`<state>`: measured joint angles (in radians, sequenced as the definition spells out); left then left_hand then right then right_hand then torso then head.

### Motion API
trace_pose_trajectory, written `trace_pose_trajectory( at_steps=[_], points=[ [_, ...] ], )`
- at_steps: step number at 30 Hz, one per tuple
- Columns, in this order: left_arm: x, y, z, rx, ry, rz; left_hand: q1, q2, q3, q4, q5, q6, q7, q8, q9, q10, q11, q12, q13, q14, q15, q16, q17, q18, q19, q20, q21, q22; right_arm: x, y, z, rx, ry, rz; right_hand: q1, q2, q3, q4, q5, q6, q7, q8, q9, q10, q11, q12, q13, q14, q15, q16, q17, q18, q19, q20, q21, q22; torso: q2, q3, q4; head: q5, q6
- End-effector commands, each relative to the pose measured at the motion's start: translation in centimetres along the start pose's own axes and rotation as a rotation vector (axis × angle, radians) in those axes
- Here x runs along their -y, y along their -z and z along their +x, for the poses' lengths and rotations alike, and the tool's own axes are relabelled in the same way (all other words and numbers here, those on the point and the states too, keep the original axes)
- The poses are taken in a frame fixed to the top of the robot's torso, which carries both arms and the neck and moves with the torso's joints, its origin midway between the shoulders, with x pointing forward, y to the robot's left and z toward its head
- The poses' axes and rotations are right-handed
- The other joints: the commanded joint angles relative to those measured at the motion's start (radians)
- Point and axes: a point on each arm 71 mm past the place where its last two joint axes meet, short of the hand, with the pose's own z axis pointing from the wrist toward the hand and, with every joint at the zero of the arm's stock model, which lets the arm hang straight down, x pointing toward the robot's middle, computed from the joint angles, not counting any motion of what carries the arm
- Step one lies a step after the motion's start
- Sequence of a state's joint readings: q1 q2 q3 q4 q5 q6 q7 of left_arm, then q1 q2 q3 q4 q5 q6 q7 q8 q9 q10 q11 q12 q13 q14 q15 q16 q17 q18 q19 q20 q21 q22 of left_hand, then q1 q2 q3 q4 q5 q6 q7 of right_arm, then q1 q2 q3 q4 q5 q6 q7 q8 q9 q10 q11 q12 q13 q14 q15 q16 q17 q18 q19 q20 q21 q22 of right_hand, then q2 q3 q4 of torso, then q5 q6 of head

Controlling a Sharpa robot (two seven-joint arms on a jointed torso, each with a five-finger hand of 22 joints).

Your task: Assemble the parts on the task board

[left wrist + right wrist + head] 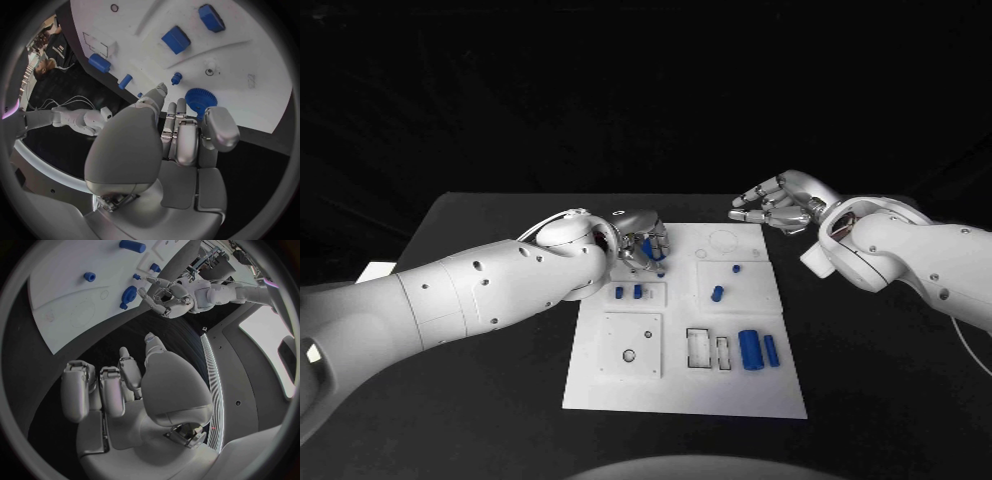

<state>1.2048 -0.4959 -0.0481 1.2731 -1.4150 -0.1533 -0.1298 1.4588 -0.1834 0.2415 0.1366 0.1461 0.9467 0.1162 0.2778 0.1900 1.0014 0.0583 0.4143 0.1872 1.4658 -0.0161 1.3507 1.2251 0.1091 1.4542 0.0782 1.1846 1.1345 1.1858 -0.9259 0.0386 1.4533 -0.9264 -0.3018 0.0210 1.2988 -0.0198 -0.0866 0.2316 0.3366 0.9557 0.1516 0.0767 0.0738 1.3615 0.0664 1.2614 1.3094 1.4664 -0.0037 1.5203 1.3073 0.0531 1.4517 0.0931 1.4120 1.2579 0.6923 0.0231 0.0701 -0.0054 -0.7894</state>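
Observation:
The white task board point(733, 392) lies mid-table. My left hand point(640, 246) hovers over its far left corner and reaches for a blue gear point(200, 98); from the right wrist the gear point(129, 293) shows on the board point(69, 305). My right hand point(773, 206) hangs above the black table off the board's far right corner, fingers loosely bent, holding nothing. On the board lie two small blue blocks point(629, 292), a blue peg point(717, 294), a tiny peg point(736, 268) and two blue cylinders point(759, 350).
A white square plate with a hole point(632, 345) and two rectangular slots point(708, 349) occupy the board's near half. Black table point(488, 300) surrounds the board. In the left wrist view the blocks point(175, 39) and a cylinder point(99, 62) lie beyond the fingers.

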Motion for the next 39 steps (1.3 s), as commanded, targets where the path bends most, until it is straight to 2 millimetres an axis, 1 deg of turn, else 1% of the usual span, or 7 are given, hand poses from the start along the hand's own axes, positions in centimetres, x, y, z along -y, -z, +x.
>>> trace_pose_trajectory(
  at_steps=[1, 12, 19, 23, 25, 29, 39],
  points=[
    [-0.1, -0.2, 0.6, -0.053, -0.077, -0.028, -0.007, 0.003, 0.008, 0.001, -0.004, 0.014, 0.001, -0.009, -0.004, 0.014, 0.001, -0.009, -0.008, 0.035, -0.009, 0.007, 0.003, -0.018, 0.007, -0.002, 0.012, 0.011, -0.1, 0.0, 0.2, -0.016, 0.0, -0.012, -0.004, 0.003, -0.007, -0.001, 0.003, 0.005, 0.002, 0.003, 0.001, -0.005, 0.001, -0.003, 0.014, 0.084, -0.007, -0.005, 0.182, 0.011, -0.008, -0.002, -0.003, -0.001, 0.001, -0.0001, 0.0, -0.002, -0.002],
    [0.0, -0.7, 1.3, -0.097, -0.091, -0.047, -0.007, 0.006, 0.021, -0.001, -0.003, 0.037, -0.006, -0.024, -0.015, 0.039, -0.006, -0.027, -0.028, 0.038, -0.017, 0.003, -0.013, -0.02, 0.015, -0.01, 0.027, 0.027, -0.2, 0.0, 0.3, -0.017, -0.001, -0.013, -0.003, 0.004, -0.007, -0.001, 0.003, 0.005, 0.002, 0.003, 0.001, -0.006, 0.001, -0.004, 0.013, 0.084, -0.007, -0.005, 0.182, 0.011, -0.008, -0.002, -0.004, -0.001, -0.001, 0.0001, 0.001, -0.003, -0.006],
    [0.2, -0.9, 1.8, -0.103, -0.089, -0.059, 0.013, 0.022, 0.058, -0.013, -0.007, 0.055, -0.002, -0.037, -0.024, 0.062, -0.005, -0.045, -0.046, 0.04, -0.016, 0.003, -0.021, -0.022, 0.019, -0.01, 0.035, 0.038, -0.2, 0.0, 0.3, -0.017, -0.001, -0.016, -0.003, 0.004, -0.007, -0.001, 0.003, 0.005, 0.002, 0.003, 0.001, -0.006, 0.001, -0.004, 0.013, 0.084, -0.007, -0.005, 0.182, 0.011, -0.008, -0.002, -0.004, -0.001, -0.001, 0.0002, 0.0005, -0.002, -0.006],
    [0.3, -1.0, 1.9, -0.107, -0.089, -0.062, 0.019, 0.026, 0.077, -0.019, -0.011, 0.063, -0.001, -0.043, -0.028, 0.071, -0.005, -0.054, -0.054, 0.04, -0.015, 0.003, -0.024, -0.023, 0.019, -0.01, 0.036, 0.041, -0.3, 0.0, 0.3, -0.018, -0.001, -0.017, -0.003, 0.004, -0.007, -0.001, 0.003, 0.005, 0.002, 0.003, 0.001, -0.006, 0.001, -0.004, 0.013, 0.084, -0.007, -0.005, 0.182, 0.011, -0.008, -0.002, -0.004, -0.001, 0.0, 0.0001, -0.0001, -0.002, -0.007],
    [0.3, -1.0, 2.0, -0.108, -0.089, -0.063, 0.018, 0.026, 0.086, -0.021, -0.012, 0.068, 0.0, -0.047, -0.031, 0.077, -0.004, -0.059, -0.059, 0.04, -0.015, 0.004, -0.026, -0.023, 0.019, -0.009, 0.036, 0.041, -0.3, 0.0, 0.3, -0.018, -0.001, -0.017, -0.003, 0.006, -0.007, -0.001, 0.003, 0.005, 0.002, 0.003, 0.001, -0.005, 0.001, -0.004, 0.014, 0.084, -0.007, -0.005, 0.182, 0.011, -0.008, -0.002, -0.004, -0.001, -0.001, 0.0009, 0.0006, -0.004, -0.006],
    [0.4, -1.0, 2.0, -0.112, -0.089, -0.062, 0.017, 0.027, 0.094, -0.023, -0.012, 0.071, -0.001, -0.051, -0.033, 0.081, -0.005, -0.065, -0.063, 0.04, -0.015, 0.004, -0.027, -0.023, 0.019, -0.009, 0.038, 0.043, -0.3, 0.0, 0.3, -0.018, -0.001, -0.017, -0.003, 0.006, -0.007, -0.001, 0.003, 0.005, 0.002, 0.003, 0.001, -0.005, 0.001, -0.004, 0.014, 0.084, -0.007, -0.005, 0.182, 0.011, -0.008, -0.002, -0.004, -0.001, -0.001, 0.0012, 0.0011, -0.005, -0.007],
    [0.5, -1.1, 2.2, -0.126, -0.088, -0.059, 0.005, 0.023, 0.107, -0.023, -0.017, 0.078, -0.003, -0.059, -0.037, 0.089, -0.006, -0.077, -0.072, 0.04, -0.016, 0.005, -0.031, -0.022, 0.02, -0.01, 0.038, 0.046, -0.3, -0.1, 0.4, -0.018, 0.0, -0.021, -0.003, 0.006, -0.007, -0.001, 0.003, 0.005, 0.002, 0.003, 0.001, -0.005, 0.001, -0.004, 0.013, 0.084, -0.007, -0.005, 0.182, 0.011, -0.007, -0.002, -0.003, -0.001, -0.001, 0.001, 0.0006, -0.007, -0.008]
  ],
)
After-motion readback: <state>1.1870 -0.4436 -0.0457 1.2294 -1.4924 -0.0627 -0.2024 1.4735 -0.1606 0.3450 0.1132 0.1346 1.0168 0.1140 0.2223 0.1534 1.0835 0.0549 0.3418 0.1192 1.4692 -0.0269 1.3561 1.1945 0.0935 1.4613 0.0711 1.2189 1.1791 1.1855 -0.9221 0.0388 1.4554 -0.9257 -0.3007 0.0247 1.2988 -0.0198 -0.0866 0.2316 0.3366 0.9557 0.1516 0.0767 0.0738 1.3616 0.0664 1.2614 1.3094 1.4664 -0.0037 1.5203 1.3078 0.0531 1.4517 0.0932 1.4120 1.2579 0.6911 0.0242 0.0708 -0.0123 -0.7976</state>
